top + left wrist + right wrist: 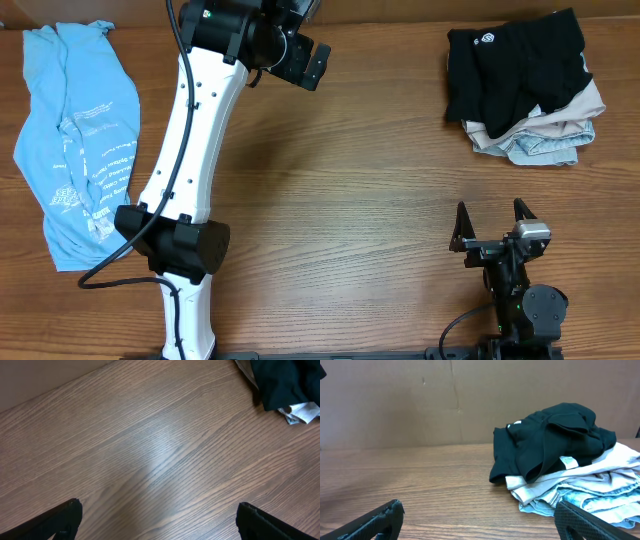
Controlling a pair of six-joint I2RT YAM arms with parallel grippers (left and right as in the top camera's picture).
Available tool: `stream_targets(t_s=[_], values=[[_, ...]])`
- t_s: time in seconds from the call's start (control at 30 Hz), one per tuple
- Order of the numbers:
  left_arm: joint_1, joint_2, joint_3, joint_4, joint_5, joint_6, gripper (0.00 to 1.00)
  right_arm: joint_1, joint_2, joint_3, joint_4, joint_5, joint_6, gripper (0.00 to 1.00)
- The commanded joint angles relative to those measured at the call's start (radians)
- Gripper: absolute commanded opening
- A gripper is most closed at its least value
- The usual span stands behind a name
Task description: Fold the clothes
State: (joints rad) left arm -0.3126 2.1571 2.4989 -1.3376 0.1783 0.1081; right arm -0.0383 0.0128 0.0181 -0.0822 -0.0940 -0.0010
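both your left fingers (pixel 60 522) and right fingers (pixel 375 522) stand wide because neither black t-shirt (pixel 505 65) nor blue tee (pixel 75 140) is picked up yet.

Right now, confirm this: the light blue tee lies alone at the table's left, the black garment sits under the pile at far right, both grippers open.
One point is wrong: the black garment sits on top of the pile, not under it, as the right wrist view shows. The rest stands.
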Motion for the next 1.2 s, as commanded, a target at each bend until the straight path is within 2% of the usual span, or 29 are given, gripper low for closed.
stream_targets(t_s=[0.0,0.6,0.77,0.9,1.03,1.17], values=[[-0.001,-0.019,-0.005,0.003,-0.006,0.011,1.00,0.005,-0.010,-0.010,0.005,0.014,-0.006,1.00],[0.002,-0.026,-0.005,0.003,-0.005,0.011,1.00,0.005,-0.010,-0.010,0.005,0.014,-0.006,1.00],[0.035,-0.098,-0.005,-0.031,-0.005,0.011,1.00,0.005,-0.010,-0.010,0.005,0.014,-0.006,1.00],[0.093,-0.182,-0.005,-0.117,-0.004,0.011,1.00,0.005,-0.010,-0.010,0.005,0.014,-0.006,1.00],[0.150,-0.252,-0.013,-0.206,0.000,-0.044,1.00,0.005,-0.010,-0.010,0.005,0.014,-0.007,1.00],[0.200,-0.354,-0.085,-0.219,-0.031,-0.044,1.00,0.005,-0.010,-0.010,0.005,0.014,-0.007,1.00]])
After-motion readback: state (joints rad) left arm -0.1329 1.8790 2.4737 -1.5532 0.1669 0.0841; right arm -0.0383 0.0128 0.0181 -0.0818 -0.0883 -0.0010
